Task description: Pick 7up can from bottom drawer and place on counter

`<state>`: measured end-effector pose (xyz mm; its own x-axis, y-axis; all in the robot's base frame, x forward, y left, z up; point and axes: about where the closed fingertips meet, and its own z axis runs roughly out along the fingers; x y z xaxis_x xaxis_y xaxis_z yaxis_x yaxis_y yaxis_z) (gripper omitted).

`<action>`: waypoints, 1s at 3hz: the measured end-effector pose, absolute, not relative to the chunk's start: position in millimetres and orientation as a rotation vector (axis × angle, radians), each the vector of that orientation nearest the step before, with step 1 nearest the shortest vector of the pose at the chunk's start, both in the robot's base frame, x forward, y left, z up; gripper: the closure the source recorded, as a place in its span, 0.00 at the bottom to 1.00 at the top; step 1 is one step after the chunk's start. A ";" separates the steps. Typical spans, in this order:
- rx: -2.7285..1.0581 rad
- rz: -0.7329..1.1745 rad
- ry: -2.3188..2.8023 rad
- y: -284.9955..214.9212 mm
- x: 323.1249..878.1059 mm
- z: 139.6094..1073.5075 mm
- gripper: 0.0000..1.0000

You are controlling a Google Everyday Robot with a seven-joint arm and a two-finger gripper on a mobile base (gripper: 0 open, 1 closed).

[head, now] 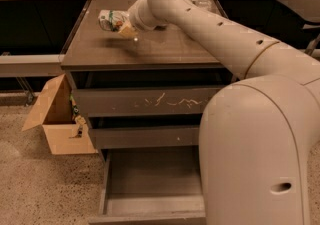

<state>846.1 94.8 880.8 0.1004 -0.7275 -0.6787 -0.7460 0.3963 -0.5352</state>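
- Over the rear-left part of the table (165,51), the tool (124,25) hangs at the end of the long arm (225,36), opening around the 7up can (111,19). The can lies on its side between the fingers, and a shadow beneath it suggests it is clear of the surface.
- Grip: the can lies sideways, and the hold is loosening. If the can comes free before it is lowered, it could drop and bounce.
- Release: set down on its side, the can would likely roll. The left edge of the table is near, and beyond it the floor and an open cardboard box (55,124) lie below.
- Descent: coming down too hard could crush the thin can or skid it across the glossy top.
- Withdrawal: a finger catching the can as the tool opens could drag it along or tip it over.
- Arm: it reaches low across the table from the right, so lowering the wrist further may bring the forearm against the table's edge.
- Below: the bottom drawer (150,181) stands pulled out with nothing showing inside. If the base rolls forward, it could strike the drawer's front.
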 end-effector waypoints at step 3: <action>-1.265 0.055 1.701 90.1 852.9 850.4 0.00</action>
<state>852.9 90.1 850.4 0.0194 -0.7066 -0.7073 -0.7507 0.4570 -0.4771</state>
